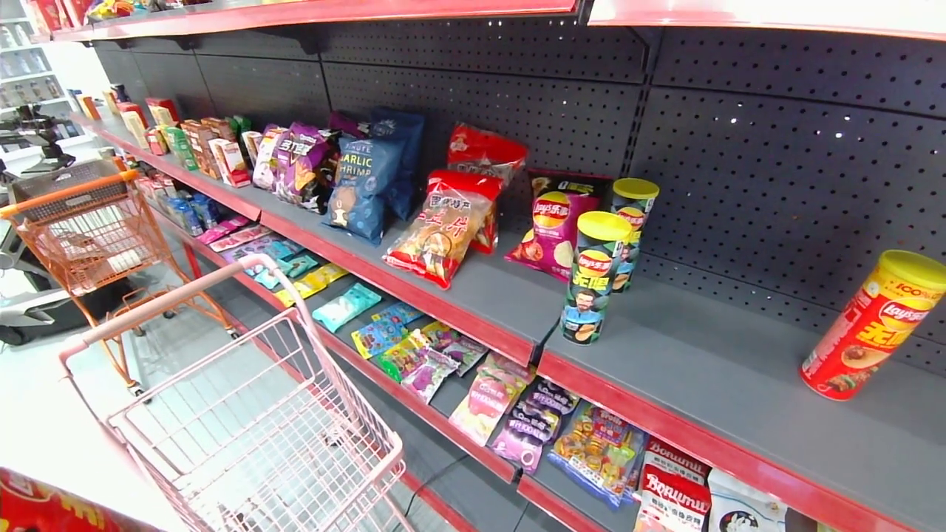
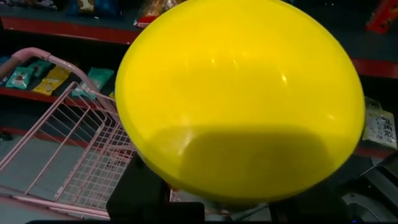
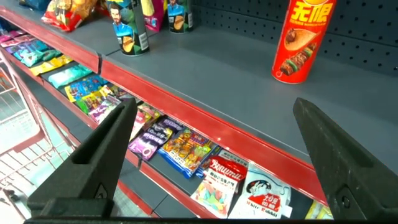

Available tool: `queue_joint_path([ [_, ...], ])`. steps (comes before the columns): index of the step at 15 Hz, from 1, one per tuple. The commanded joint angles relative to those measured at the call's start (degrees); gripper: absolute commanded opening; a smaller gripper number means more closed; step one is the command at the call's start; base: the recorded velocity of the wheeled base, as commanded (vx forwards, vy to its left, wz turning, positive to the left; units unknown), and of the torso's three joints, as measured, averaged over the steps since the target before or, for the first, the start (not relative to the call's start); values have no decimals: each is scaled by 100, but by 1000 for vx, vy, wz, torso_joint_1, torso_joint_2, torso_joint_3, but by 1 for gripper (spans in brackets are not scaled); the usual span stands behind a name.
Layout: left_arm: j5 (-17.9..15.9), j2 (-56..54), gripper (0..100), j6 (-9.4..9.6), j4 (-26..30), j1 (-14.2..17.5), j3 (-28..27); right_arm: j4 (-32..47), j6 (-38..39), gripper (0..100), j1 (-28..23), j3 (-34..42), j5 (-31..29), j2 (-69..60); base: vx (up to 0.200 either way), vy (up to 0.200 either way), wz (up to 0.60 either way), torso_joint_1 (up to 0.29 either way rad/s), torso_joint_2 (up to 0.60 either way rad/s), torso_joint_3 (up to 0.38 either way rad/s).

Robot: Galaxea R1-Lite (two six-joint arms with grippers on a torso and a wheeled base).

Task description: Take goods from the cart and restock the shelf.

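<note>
The yellow-lidded can (image 2: 239, 93) sits right up against the left wrist camera. Dark fingers (image 2: 152, 193) of the left gripper (image 2: 231, 208) show beneath its rim, apparently clamped on its body, though the contact itself is hidden. In the head view a red corner at the lower left is probably this same can, low beside the pink cart (image 1: 259, 428) and well away from the shelf (image 1: 702, 369). The first hazard is that the lid blocks most of the wrist view, so the approach would be judged mainly from the head view. A lift towards the bare grey board at centre right has to clear the cart's handle and then the shelf's red front lip. Catching either could twist the can in the grip. A tall can is easy to tip, and set down tilted it might roll off onto the packets on the tier below. Drifting sideways could knock the two dark cans (image 1: 595, 277) in the middle of the frame, or the red can (image 1: 872, 325) at the right edge. The right gripper (image 3: 214, 106) hangs empty before the shelf front, fingers wide apart, and could clip that lip.
</note>
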Motion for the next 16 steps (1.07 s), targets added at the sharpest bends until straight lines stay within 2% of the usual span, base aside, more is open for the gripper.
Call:
queue_joint_path([
  [1,2,-46,0,2,18,3,16,1,-4,100,4,1,9,7,0,0,0,0,0,0],
  [9,11,-55,0,2,18,3,51,1,5,100,4,1,0,7,0,0,0,0,0,0],
  [16,11,-46,0,2,18,3,69,1,5,100,4,1,0,7,0,0,-600,4,2,0],
])
